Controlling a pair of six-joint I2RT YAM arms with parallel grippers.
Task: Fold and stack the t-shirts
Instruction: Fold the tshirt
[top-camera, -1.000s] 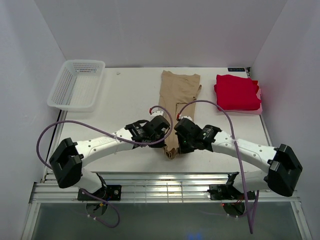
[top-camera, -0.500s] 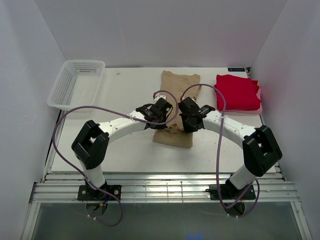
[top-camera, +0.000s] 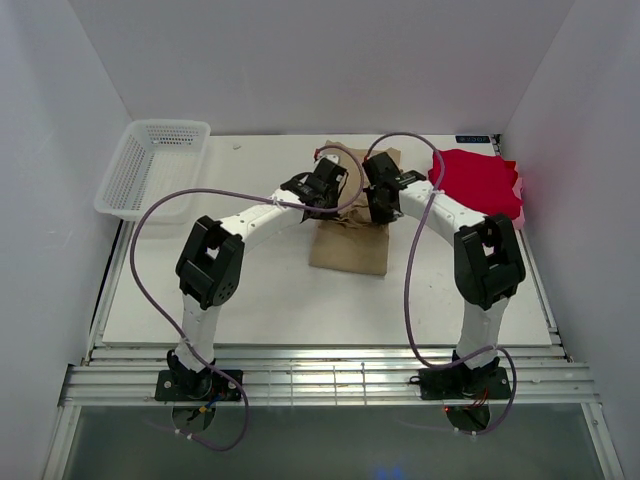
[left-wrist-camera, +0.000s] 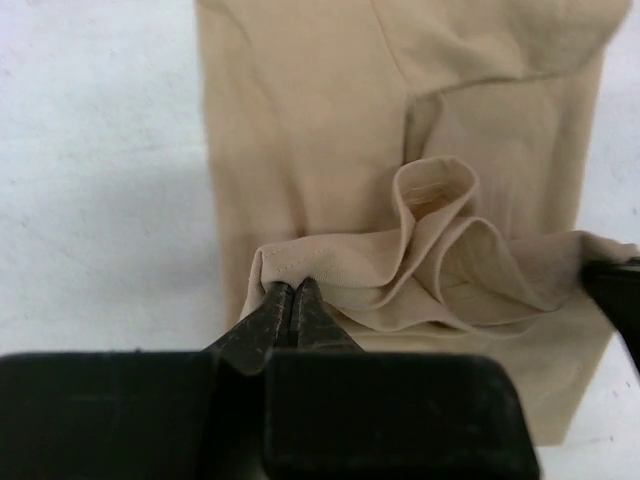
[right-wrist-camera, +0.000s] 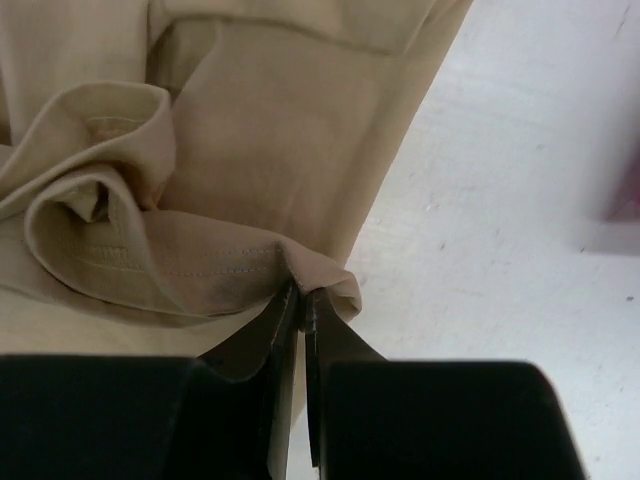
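From above, the red t-shirt (top-camera: 478, 185) lies folded near the surface's (top-camera: 250, 290) far right corner and looks finished. The tan t-shirt (top-camera: 348, 250), a narrow strip at mid-surface, seems mid-fold: the left claw (top-camera: 325, 190) and right claw (top-camera: 378, 197) hold one end doubled over toward the far edge. Stacking is not yet done.

Left wrist: the jaws are pressed together, pinching a soft, matte, rippled hem corner.

Right wrist: the jaws likewise nip the stitched opposite corner.

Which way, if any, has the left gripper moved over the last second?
Yes. The left gripper moved farther back, from nearer than the white basket to level with it.
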